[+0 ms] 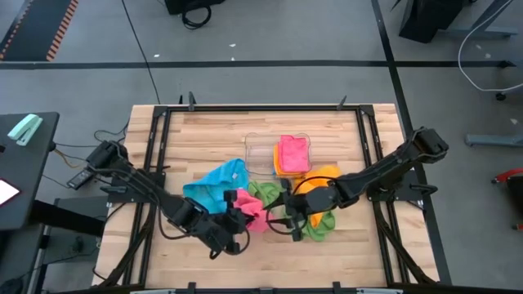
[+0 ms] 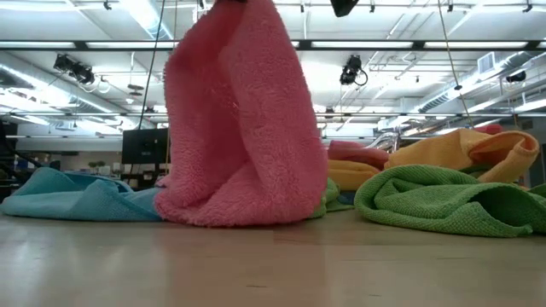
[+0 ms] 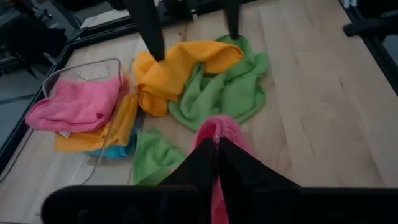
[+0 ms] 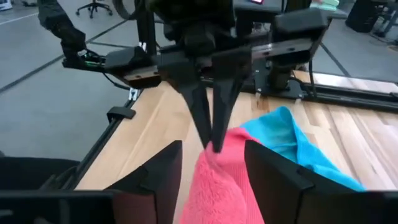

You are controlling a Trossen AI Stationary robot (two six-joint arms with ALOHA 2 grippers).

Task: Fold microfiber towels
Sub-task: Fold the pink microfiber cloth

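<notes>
Two tools are engaged on one fluffy pink microfiber towel (image 2: 235, 119), which hangs lifted above the wooden tabletop (image 1: 204, 135) near its front middle. The left tool (image 3: 217, 146) is pinched shut on a top corner. The right tool (image 4: 211, 155) stands wide around the same edge, ungripped. A second corner should be sought nearby and the cloth pulled taut before lowering.

pink towel (image 2: 235, 119): top cut off by low view's upper edge | blue towel (image 2: 77, 194): partly hidden behind it
</notes>
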